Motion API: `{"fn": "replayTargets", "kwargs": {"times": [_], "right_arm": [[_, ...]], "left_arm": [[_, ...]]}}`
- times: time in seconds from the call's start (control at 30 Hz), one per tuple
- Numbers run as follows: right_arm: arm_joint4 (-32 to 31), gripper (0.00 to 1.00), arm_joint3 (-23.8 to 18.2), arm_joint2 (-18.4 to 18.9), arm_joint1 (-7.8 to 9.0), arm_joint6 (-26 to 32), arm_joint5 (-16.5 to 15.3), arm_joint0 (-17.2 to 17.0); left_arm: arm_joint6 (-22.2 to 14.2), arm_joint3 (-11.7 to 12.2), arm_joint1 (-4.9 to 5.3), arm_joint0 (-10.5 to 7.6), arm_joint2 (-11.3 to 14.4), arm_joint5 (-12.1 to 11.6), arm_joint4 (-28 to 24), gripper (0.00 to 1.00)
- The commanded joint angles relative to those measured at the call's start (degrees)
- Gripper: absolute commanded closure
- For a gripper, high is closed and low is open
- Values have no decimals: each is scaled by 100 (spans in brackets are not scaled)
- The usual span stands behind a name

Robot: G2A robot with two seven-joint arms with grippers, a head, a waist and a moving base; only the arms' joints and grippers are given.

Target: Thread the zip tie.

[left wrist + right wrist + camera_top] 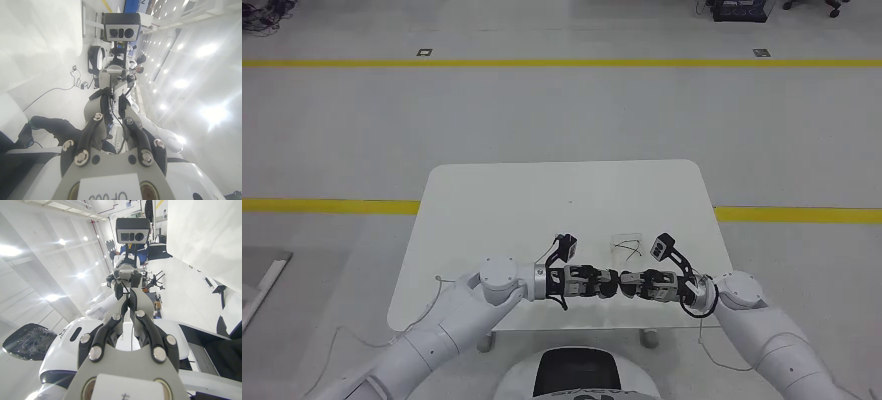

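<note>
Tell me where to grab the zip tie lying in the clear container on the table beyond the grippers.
The zip tie lies bent in a clear container on the table, so I'd come straight down from above and pinch across the thin strand near one end, jaws square to it. Head and tail are too small to tell apart here.

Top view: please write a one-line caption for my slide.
Left hand and right hand meet tip to tip above the white table, near a thin black strand.

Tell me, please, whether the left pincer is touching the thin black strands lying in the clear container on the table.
Apart. In the top view the strands lie in a clear container farther from the robot, with part of that container between them and the left pincer.
</note>
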Motion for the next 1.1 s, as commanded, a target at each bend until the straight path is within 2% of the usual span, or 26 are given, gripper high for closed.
{"fn": "replayTargets", "kwargs": {"times": [0.0,0.17,0.37,0.53,0.7,1.07], "right_arm": [[2,100,6,1,-4,15,1,4],[-29,100,23,4,-11,29,28,16],[-36,100,37,12,-20,41,31,22],[-26,100,52,24,-28,62,22,24],[-19,100,65,35,-35,86,14,24],[-25,100,89,60,-47,120,17,17]], "left_arm": [[0,7,-3,-7,4,10,-2,88],[-7,18,-12,-31,15,29,-2,96],[-12,44,-22,-48,24,33,-14,96],[-10,62,-28,-55,26,21,-22,88],[-19,69,-27,-46,19,4,-31,87],[-34,66,-28,-39,21,16,-16,98]]}}
